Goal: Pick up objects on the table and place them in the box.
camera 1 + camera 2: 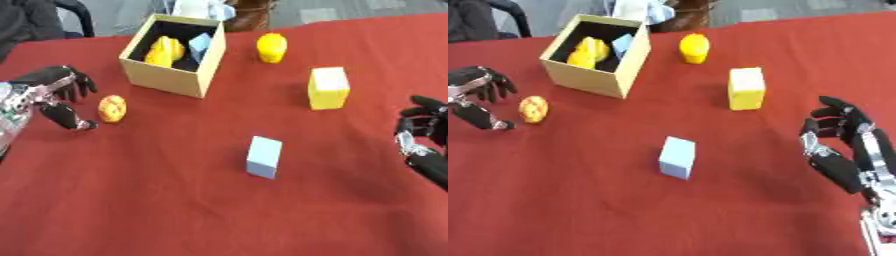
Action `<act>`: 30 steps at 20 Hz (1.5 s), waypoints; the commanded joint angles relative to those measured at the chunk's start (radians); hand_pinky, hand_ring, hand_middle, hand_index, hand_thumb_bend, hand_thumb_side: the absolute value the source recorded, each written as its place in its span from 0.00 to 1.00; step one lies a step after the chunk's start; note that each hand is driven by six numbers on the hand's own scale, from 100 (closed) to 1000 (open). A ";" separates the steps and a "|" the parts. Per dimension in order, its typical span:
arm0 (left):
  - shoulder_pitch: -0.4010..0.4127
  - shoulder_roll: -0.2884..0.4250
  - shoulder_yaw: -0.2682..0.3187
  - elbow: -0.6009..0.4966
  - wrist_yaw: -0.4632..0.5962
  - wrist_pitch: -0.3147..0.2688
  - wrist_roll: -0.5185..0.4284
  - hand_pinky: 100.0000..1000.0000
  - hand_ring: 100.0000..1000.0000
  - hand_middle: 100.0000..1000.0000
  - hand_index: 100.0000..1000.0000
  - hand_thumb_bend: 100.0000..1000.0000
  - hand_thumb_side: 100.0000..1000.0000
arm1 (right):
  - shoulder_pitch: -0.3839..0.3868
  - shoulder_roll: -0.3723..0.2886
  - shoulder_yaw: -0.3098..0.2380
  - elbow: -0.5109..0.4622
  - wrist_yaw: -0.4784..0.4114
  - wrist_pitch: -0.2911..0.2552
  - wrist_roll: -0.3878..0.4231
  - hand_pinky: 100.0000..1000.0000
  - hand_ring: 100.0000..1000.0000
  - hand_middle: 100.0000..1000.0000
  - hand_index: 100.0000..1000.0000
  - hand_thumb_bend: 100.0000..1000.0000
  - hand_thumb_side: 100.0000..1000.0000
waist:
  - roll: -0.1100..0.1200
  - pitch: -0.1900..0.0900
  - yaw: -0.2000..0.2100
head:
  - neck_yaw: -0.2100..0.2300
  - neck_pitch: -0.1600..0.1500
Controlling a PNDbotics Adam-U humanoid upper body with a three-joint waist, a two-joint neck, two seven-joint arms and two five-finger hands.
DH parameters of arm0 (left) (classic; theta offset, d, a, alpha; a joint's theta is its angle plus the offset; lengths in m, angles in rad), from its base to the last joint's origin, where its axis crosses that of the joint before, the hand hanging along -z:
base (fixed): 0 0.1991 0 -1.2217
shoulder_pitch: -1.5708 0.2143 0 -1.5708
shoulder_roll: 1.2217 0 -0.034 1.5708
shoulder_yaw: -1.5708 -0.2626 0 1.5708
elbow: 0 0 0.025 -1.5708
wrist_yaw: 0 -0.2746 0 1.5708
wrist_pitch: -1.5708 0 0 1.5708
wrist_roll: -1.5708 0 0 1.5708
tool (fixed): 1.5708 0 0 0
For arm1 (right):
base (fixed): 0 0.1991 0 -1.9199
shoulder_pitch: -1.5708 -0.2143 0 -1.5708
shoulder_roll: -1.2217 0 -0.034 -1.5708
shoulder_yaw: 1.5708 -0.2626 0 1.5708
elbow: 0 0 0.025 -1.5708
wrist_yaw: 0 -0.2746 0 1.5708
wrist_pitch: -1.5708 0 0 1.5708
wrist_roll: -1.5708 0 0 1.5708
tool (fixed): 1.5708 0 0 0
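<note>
The orange ball (112, 108) lies on the red table (219, 210), just to the left of the open cardboard box (166, 77) and a little nearer to us than its front corner. It is round, so we see no long axis to line up with; what counts is the side it lies on. Our left hand (54, 97) sits just beside it, on the ball's left, with the fingers curved over the top and the thumb reaching forward low down, the ball opposite the gap between them. The fingers and thumb stand apart and we hold nothing; we cannot tell whether the thumb tip touches the ball or stops just short.

We judge the ball to be the piece in hand, since our left hand is far nearer to it than our right. To take it, we would move the left hand a little to the right and close around it, then lift it up and right over the box wall.

Inside the box we already see a yellow shape (164, 51) and a pale blue piece (199, 47). Out on the table, well apart from the ball, stand a pale blue block (264, 157) near the middle, a yellow block (328, 88) further right and a yellow cup-like thing (272, 47) to the right of the box. Our right hand (842, 145) rests idle at the right edge, fingers relaxed and apart, nearer those three than the left one is
</note>
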 commanded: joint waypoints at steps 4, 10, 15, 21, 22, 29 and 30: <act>-0.045 -0.016 -0.008 0.058 -0.025 -0.011 0.017 0.56 0.52 0.54 0.72 0.52 0.01 | -0.009 -0.004 -0.003 -0.011 -0.005 -0.004 0.001 0.62 0.64 0.63 0.84 0.00 0.27 | -0.021 -0.028 -0.004 | 0.003 -0.009; -0.072 -0.048 -0.010 0.112 -0.063 -0.019 0.022 0.52 0.47 0.48 0.67 0.38 0.00 | -0.009 -0.002 -0.004 -0.011 -0.006 -0.003 -0.001 0.62 0.64 0.63 0.84 0.00 0.28 | -0.022 -0.027 -0.006 | 0.006 -0.012; -0.077 -0.049 -0.001 0.094 -0.061 -0.009 0.097 0.43 0.37 0.36 0.53 0.23 0.00 | -0.008 -0.001 -0.006 -0.011 -0.006 -0.003 -0.002 0.62 0.64 0.63 0.84 0.00 0.28 | -0.021 -0.028 -0.009 | 0.007 -0.011; -0.088 0.030 0.007 -0.050 -0.020 -0.025 0.056 0.42 0.35 0.33 0.50 0.25 0.00 | -0.005 -0.002 -0.006 -0.010 -0.006 -0.002 -0.003 0.62 0.64 0.63 0.84 0.00 0.29 | -0.017 -0.031 -0.005 | 0.010 -0.007; -0.087 0.035 0.009 -0.063 -0.017 -0.021 0.046 0.42 0.35 0.33 0.50 0.25 0.00 | -0.005 -0.003 -0.006 -0.010 -0.006 -0.002 -0.003 0.62 0.64 0.63 0.84 0.00 0.29 | -0.017 -0.031 -0.005 | 0.010 -0.007; -0.085 0.041 0.011 -0.087 -0.011 -0.008 0.029 0.42 0.35 0.33 0.50 0.25 0.00 | -0.005 -0.003 -0.006 -0.010 -0.006 -0.002 -0.003 0.62 0.64 0.63 0.84 0.00 0.29 | -0.017 -0.031 -0.005 | 0.010 -0.007; -0.085 0.041 0.011 -0.088 -0.011 -0.008 0.029 0.42 0.35 0.33 0.50 0.25 0.00 | -0.005 -0.003 -0.006 -0.010 -0.006 -0.002 -0.003 0.62 0.64 0.63 0.84 0.00 0.29 | -0.017 -0.031 -0.005 | 0.010 -0.007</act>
